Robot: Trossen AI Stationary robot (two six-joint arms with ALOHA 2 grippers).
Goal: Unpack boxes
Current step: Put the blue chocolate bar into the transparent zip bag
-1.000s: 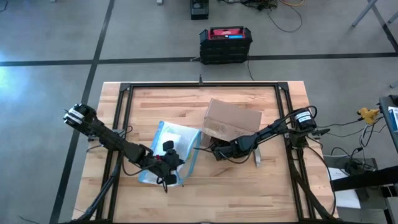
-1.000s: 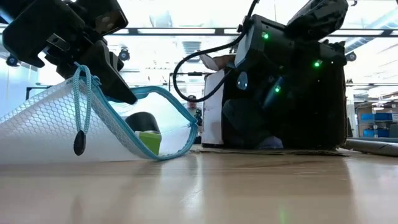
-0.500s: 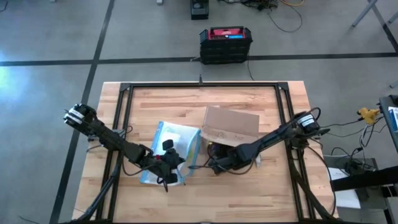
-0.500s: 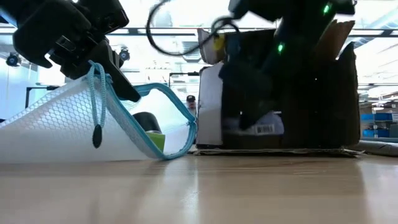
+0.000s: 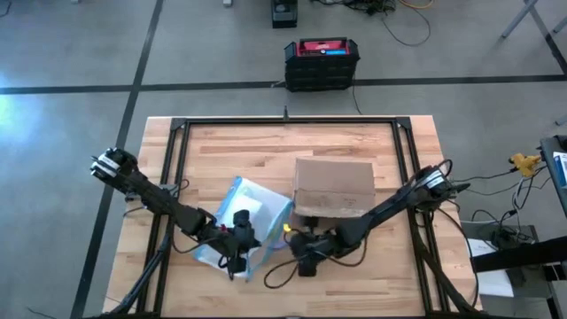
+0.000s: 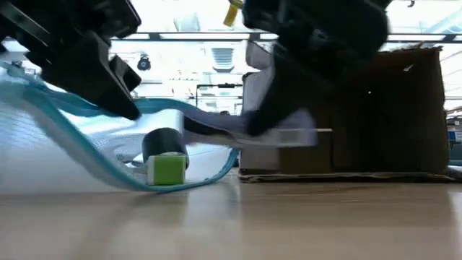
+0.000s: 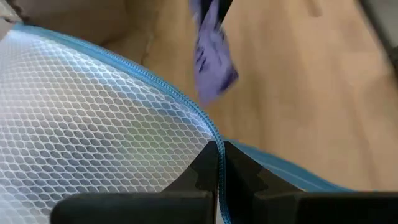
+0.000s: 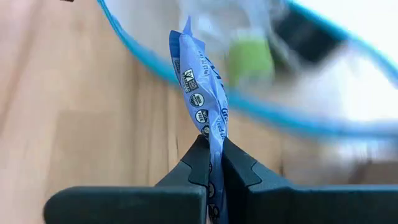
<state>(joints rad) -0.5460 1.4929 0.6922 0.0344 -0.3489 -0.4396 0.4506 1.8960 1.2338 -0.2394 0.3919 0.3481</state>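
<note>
At lower centre of the high view, the right hand [image 5: 295, 251], clamped on a blue packet [image 8: 202, 93], needed lowering into the mesh pouch [image 5: 251, 202] held by the left hand [image 5: 237, 257].

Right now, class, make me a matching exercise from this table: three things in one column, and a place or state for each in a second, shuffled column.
Things:
1. cardboard box
2. blue packet
3. mesh pouch

Places or states:
A. edge pinched by the left claw
B. standing on the table, right of the pouch
C. held in the right claw

Pairs: 1-B, 2-C, 3-A
</note>
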